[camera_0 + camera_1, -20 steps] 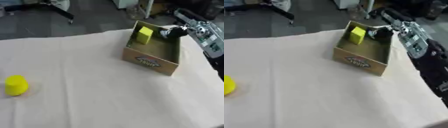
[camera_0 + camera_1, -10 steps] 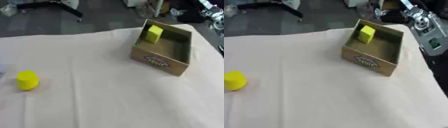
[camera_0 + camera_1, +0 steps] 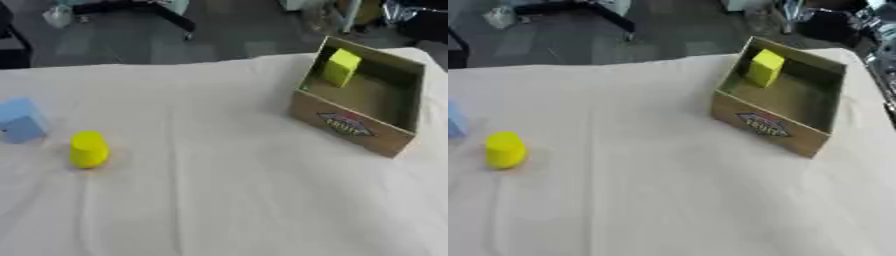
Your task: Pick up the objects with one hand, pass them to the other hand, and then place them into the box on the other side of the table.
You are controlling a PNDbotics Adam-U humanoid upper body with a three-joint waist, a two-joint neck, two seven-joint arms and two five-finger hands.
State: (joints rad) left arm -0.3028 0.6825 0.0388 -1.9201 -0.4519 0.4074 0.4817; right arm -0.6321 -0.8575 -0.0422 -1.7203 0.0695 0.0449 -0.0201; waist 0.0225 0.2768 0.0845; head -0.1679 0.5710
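A yellow block (image 3: 340,66) leans against the far left wall inside the open cardboard box (image 3: 350,125) on the right side of the table. On the left side a yellow cylinder (image 3: 88,149) stands upright on the white cloth. A light blue block (image 3: 19,121) sits beside it at the left edge. My right arm (image 3: 883,55) shows as a dark and silver strip at the right edge. Its hand (image 3: 833,17) is a blurred dark shape beyond the box's far corner, apart from the box. My left hand is out of view.
The white cloth (image 3: 219,190) covers the whole table and has shallow wrinkles. Beyond the far edge lie a grey floor and the legs of a chair (image 3: 149,10).
My right hand has drawn back from over the box toward the upper right. The camera has swung left, so the box and cylinder shifted right and the blue block came into view.
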